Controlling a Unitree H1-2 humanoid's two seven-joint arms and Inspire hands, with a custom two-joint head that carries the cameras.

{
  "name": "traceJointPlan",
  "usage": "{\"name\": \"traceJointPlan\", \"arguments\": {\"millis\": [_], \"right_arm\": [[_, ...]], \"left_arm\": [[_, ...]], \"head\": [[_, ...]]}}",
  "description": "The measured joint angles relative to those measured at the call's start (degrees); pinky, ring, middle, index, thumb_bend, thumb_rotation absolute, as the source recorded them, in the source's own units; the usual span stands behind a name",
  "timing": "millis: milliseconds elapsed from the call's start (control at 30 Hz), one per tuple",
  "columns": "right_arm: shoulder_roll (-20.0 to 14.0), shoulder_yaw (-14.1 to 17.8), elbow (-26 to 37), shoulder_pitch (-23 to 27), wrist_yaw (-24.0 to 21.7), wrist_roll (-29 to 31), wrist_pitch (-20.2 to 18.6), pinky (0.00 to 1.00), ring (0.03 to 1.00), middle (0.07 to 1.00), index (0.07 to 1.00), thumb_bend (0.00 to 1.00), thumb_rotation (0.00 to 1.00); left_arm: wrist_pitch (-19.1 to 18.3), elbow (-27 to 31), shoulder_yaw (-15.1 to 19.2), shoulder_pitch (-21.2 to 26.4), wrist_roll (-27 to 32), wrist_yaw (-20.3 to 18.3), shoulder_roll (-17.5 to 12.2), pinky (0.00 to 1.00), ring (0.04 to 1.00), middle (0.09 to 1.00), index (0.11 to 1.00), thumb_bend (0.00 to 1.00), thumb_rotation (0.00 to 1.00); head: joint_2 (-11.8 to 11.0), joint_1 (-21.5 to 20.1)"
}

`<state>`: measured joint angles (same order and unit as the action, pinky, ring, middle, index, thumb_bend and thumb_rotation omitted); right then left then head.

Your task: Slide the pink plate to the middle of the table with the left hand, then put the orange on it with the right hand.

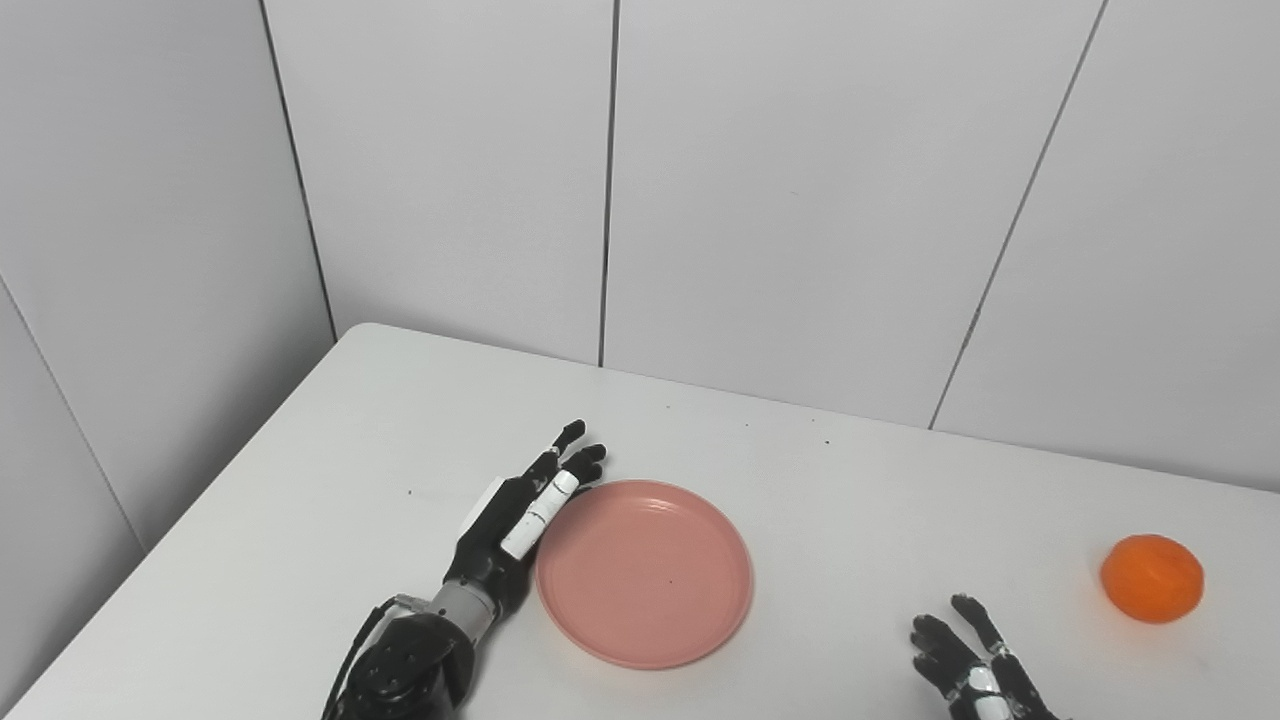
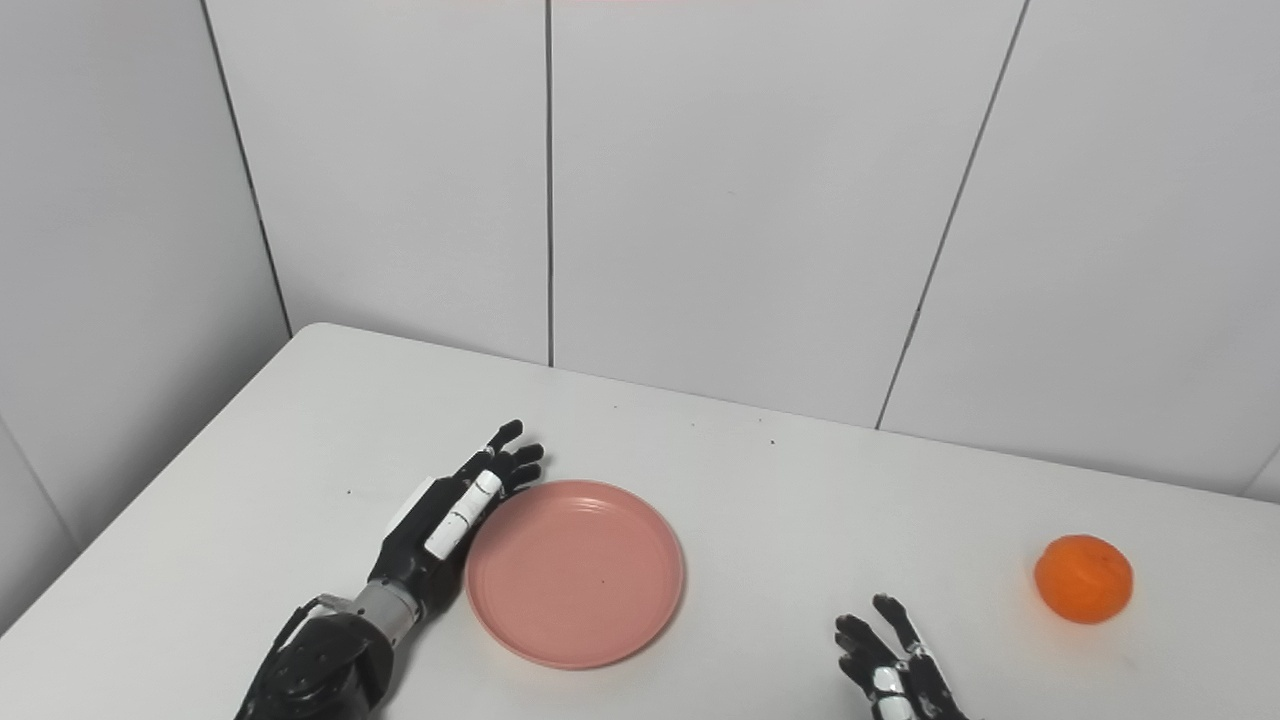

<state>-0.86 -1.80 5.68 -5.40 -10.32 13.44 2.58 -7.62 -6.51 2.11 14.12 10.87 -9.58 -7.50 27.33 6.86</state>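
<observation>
A round pink plate [image 1: 644, 572] lies empty on the white table [image 1: 380, 420], a little left of the middle. My left hand [image 1: 520, 515] rests open on its edge beside the plate, its palm side against the plate's left rim, fingers stretched toward the far wall. The orange [image 1: 1152, 578] sits alone on the table at the far right. My right hand [image 1: 965, 660] is low at the bottom edge, open with fingers spread, well short of the orange and to its left. It holds nothing.
Grey wall panels [image 1: 800, 200] rise just behind the table's far edge. The table's left edge [image 1: 190, 510] runs diagonally down to the bottom left corner.
</observation>
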Motion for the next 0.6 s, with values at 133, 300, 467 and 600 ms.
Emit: {"name": "traceJointPlan", "arguments": {"millis": [133,300,467,600], "right_arm": [[0.0,-0.3,0.0,0.0,-0.1,0.0,0.0,0.86,0.841,0.809,0.893,0.72,0.68],[0.0,-0.7,0.0,0.0,-0.1,0.0,0.0,0.85,0.837,0.809,0.896,0.72,0.66],[0.8,-1.1,0.5,-0.4,0.1,-0.3,0.0,0.85,0.829,0.804,0.891,0.71,0.66],[1.6,-2.1,0.7,-0.7,0.1,-0.8,0.0,0.84,0.824,0.797,0.886,0.72,0.65]], "left_arm": [[0.4,-0.2,-0.4,0.0,-0.1,0.4,0.9,0.92,0.928,0.911,0.953,0.74,0.74],[0.4,-0.5,-0.6,0.0,0.1,0.9,3.0,0.94,0.935,0.904,0.963,0.72,0.75],[0.3,-1.0,-0.8,0.2,0.1,0.9,5.4,0.92,0.923,0.895,0.963,0.73,0.76],[0.5,-1.9,-1.1,0.8,0.1,0.9,7.0,0.90,0.919,0.897,0.964,0.74,0.76]], "head": [[0.4,-1.0],[0.8,-2.3],[1.6,-3.9],[2.1,-4.9]]}}
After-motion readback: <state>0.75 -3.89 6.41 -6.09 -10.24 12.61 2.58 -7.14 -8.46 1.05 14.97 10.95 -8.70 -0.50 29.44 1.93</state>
